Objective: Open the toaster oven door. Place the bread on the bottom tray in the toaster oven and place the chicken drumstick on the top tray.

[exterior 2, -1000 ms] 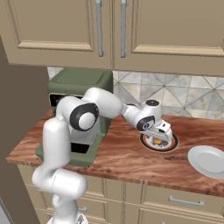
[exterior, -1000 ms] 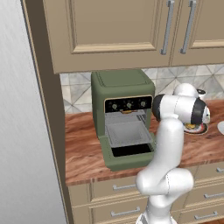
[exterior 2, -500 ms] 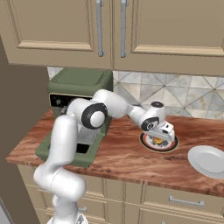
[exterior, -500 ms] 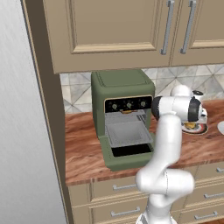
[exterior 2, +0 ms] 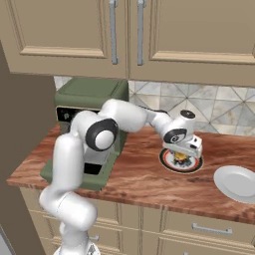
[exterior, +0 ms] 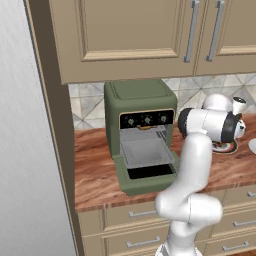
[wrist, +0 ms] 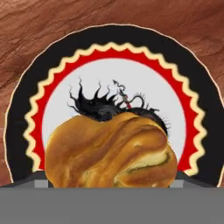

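The olive-green toaster oven (exterior: 140,100) (exterior 2: 92,92) stands on the wooden counter. The toaster oven door (exterior: 145,182) is folded down open, and a grey tray (exterior: 147,152) shows inside. To its right a golden bread (wrist: 111,151) (exterior 2: 180,158) is held just above a plate (wrist: 109,39) (exterior 2: 169,164) with a black rim and red zigzag. My gripper (exterior 2: 187,149) (wrist: 109,183) is low over that plate, closed on the bread, with one finger on each side. The chicken drumstick shows partly on the oven's top tray.
A plain white plate (exterior 2: 236,182) (exterior: 252,145) lies further right on the counter. Beige wall cabinets (exterior: 150,35) hang low above the oven. A grey wall panel (exterior: 25,150) closes off the left side. Drawer fronts (exterior 2: 199,226) run below the counter edge.
My hand has moved further right and risen a little over the patterned plate, lifting the bread. The oven and its door are as before.
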You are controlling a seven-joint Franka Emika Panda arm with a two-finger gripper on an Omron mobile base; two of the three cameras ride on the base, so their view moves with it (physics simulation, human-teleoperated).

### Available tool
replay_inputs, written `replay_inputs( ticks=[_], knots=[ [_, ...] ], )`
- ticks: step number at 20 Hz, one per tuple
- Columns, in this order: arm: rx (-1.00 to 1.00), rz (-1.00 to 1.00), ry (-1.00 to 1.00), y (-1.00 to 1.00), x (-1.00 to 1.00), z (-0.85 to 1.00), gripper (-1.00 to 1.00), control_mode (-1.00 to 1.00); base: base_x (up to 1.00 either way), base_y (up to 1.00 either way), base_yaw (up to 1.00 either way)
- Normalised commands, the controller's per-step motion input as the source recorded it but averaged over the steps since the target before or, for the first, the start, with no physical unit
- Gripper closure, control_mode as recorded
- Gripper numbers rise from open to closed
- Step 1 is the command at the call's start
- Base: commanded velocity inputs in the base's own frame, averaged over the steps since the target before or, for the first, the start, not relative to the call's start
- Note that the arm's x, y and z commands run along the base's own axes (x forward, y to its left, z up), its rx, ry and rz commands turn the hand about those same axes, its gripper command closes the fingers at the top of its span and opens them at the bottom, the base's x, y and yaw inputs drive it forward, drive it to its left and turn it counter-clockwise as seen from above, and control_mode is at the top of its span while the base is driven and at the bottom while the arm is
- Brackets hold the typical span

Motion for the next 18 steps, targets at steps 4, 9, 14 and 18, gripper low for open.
replay_inputs(
  ticks=[4, 9, 14, 18],
  knots=[
    [0.00, 0.34, -0.08, 1.00, -1.00, 0.16, 1.00, -1.00, 0.00, 0.00, 0.00],
    [0.00, 0.25, 0.00, 1.00, -0.70, 0.65, 1.00, -1.00, 0.00, 0.00, 0.00],
    [-0.03, 0.20, 0.15, 1.00, -0.54, 0.74, 1.00, -1.00, 0.00, 0.00, 0.00],
    [-0.01, 0.24, 0.20, 1.00, -0.55, 0.06, 1.00, -1.00, 0.00, 0.00, 0.00]
  ],
)
